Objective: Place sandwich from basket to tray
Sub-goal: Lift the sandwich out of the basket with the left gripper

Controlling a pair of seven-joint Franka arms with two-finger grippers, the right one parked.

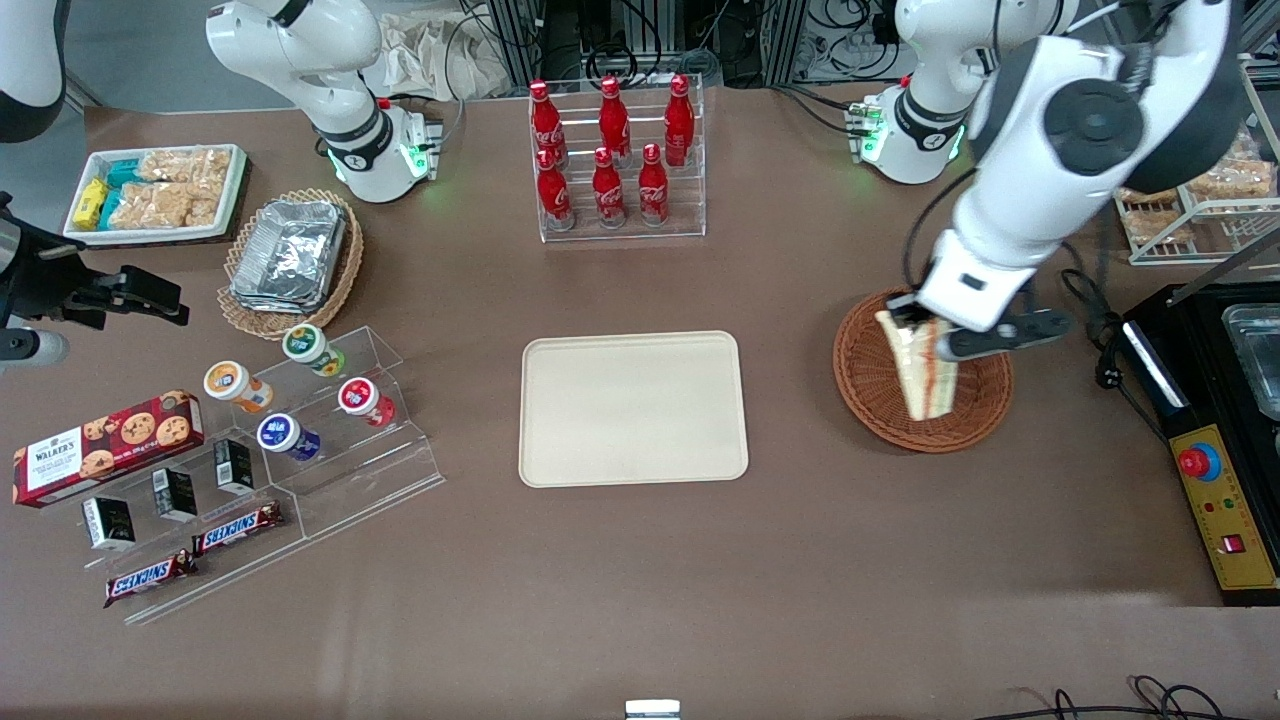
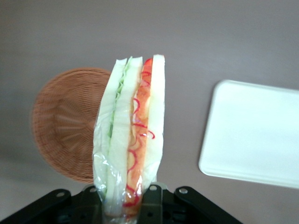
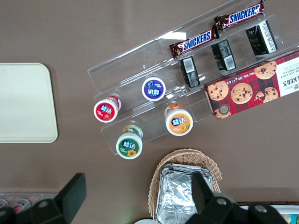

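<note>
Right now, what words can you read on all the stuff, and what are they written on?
"SNICKERS": two candy bars on the clear stand.
"WALKER'S": red cookie box.
Coca-Cola script, blurred: red bottles.
Round cup lids: printed, too small to read.
Small black boxes: unreadable.
No text shows on the sandwich, held by the tool above the basket, or on the tray.

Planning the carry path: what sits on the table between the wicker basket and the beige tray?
Nothing: the front view shows only bare brown table between the basket and the tray. The gripper holds the sandwich above the basket.
</note>
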